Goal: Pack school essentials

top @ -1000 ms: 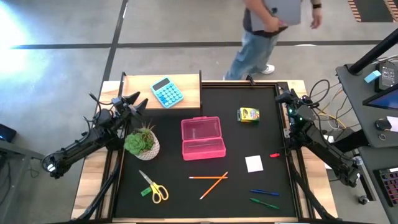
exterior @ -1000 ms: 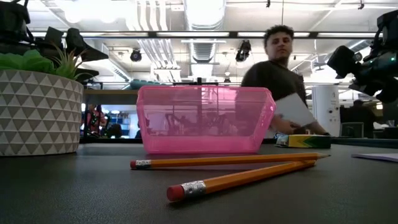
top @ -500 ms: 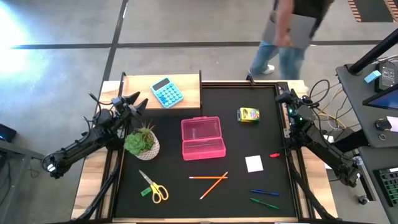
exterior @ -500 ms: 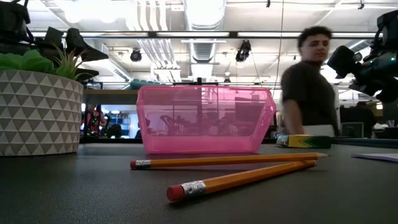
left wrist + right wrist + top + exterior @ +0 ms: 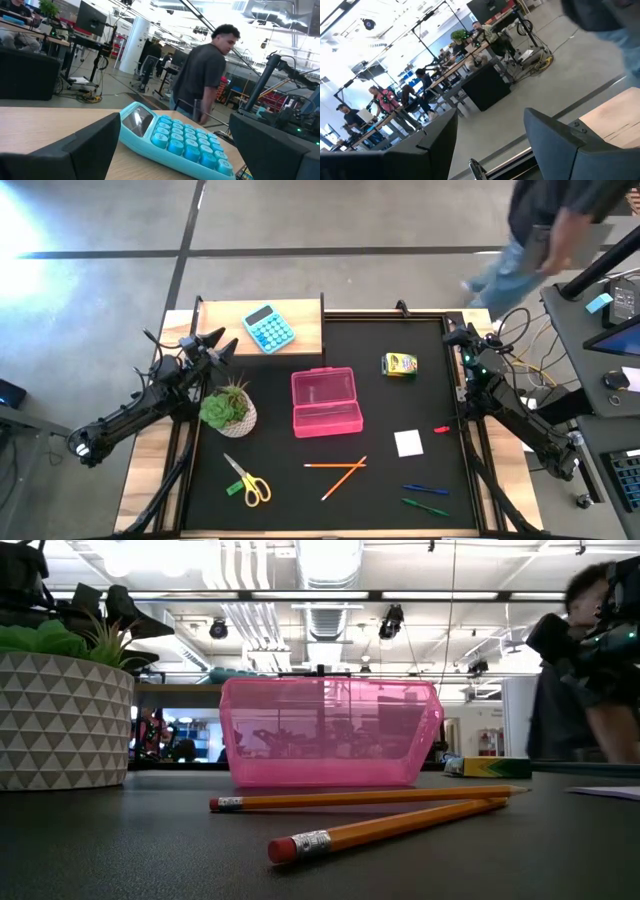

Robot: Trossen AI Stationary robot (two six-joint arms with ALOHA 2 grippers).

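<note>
Both grippers, left (image 5: 213, 343) wide apart and right (image 5: 452, 335) apparently part-open, are parked empty at the worktop's far corners.

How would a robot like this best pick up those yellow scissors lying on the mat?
Probably from straight above, pinching across the closed blades of the scissors just ahead of the yellow handles. They lie flat and diagonal, so the end effector should turn crosswise to the blades; the looped handles look too wide.
</note>
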